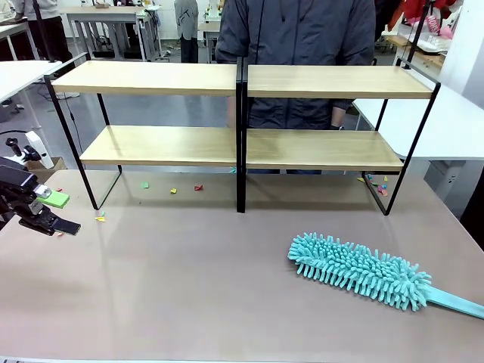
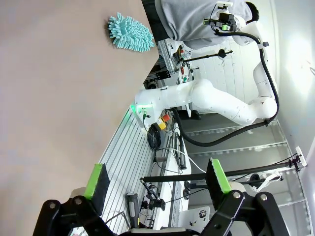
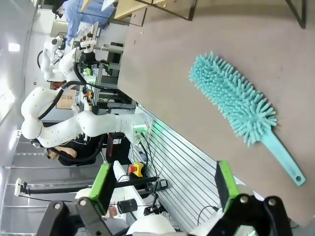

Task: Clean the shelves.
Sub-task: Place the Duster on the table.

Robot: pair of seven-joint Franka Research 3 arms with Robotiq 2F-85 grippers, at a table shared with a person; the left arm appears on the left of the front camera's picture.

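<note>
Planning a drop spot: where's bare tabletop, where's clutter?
Bare: tabletop between left gripper and duster; both tiers of the shelves. Crowded: paper scraps under the shelves, more near their right leg.

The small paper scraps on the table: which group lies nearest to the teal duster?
The scraps beside the right foot of the shelves; the others lie further left from the fluffy teal duster.

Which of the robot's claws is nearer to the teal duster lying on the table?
Right. In its wrist view the right claw hangs open close beside the teal duster. The left claw, also open, sits at the table's opposite edge, far across from it.
</note>
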